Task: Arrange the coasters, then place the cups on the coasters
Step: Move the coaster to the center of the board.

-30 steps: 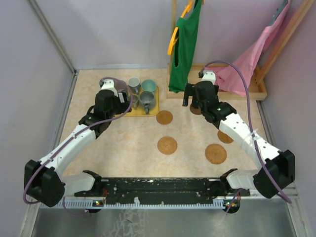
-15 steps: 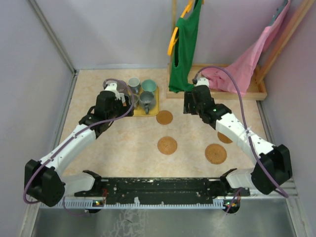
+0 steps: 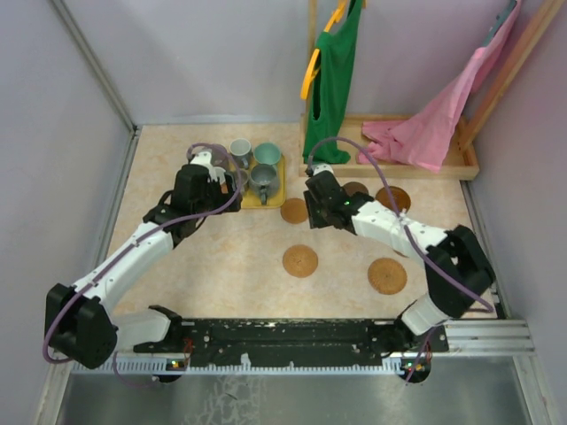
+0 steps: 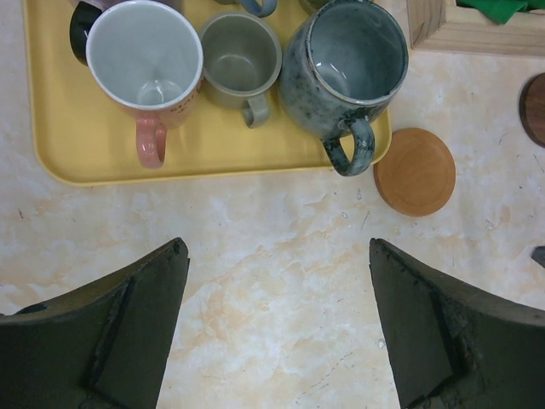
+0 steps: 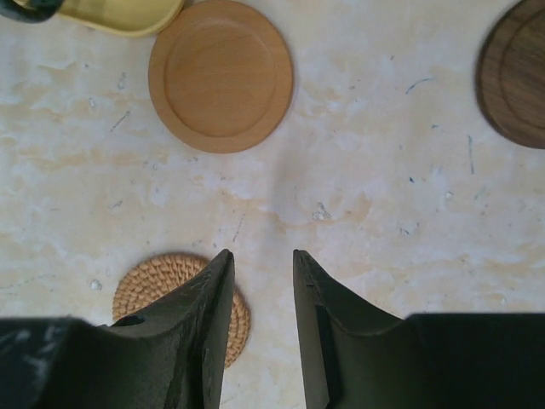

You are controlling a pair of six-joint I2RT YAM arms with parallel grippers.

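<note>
Several cups stand on the yellow tray (image 3: 280,184): a teal cup (image 3: 267,154), a grey cup (image 3: 240,148) and a blue-grey mug (image 4: 349,64). A reddish cup with a pale inside (image 4: 145,55) and a small grey-green cup (image 4: 241,60) also stand on the yellow tray (image 4: 213,145). My left gripper (image 4: 277,247) hangs wide open over bare table just in front of the tray. Coasters lie apart on the table: a smooth tan coaster (image 5: 221,75), a woven coaster (image 5: 157,285) and a dark coaster (image 5: 515,81). My right gripper (image 5: 260,253) hovers among them, its jaws a narrow gap apart with nothing between.
A green garment (image 3: 332,80) hangs at the back. A pink cloth (image 3: 425,133) drapes over a wooden rack base (image 3: 462,164). Two more coasters (image 3: 387,275) (image 3: 393,197) lie on the right. Walls close in left and right.
The right arm has swung left and nearer, from the back rack to the tan coaster, uncovering two dark coasters, and its jaws have narrowed. The left gripper has barely moved.
</note>
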